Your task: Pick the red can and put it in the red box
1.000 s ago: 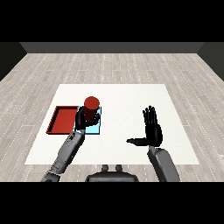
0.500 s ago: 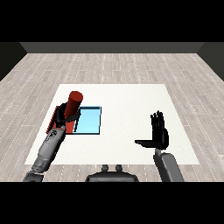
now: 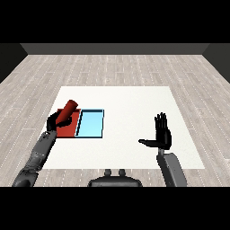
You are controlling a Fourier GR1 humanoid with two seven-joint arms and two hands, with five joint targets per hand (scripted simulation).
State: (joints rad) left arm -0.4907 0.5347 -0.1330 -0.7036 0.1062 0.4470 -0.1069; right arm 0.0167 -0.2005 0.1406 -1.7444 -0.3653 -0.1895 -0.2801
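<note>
Left hand (image 3: 55, 120) reaches in from the lower left corner, forearm angled up toward the red tray (image 3: 67, 130). Fingers curled round the red can (image 3: 67, 111), gripping its lower end. Hand sits over the red tray's left edge.

Right hand (image 3: 162, 134) upright, well away from the red tray on the far side of the light blue tray (image 3: 90, 123). Fingers straight and pointing up, thumb stuck out toward the trays, holding nothing.

Red can: plain dark-red cylinder, tilted, top end leaning up and to the right. It is above the red tray, over its back left part. Whether it touches the tray: cannot tell.
</note>
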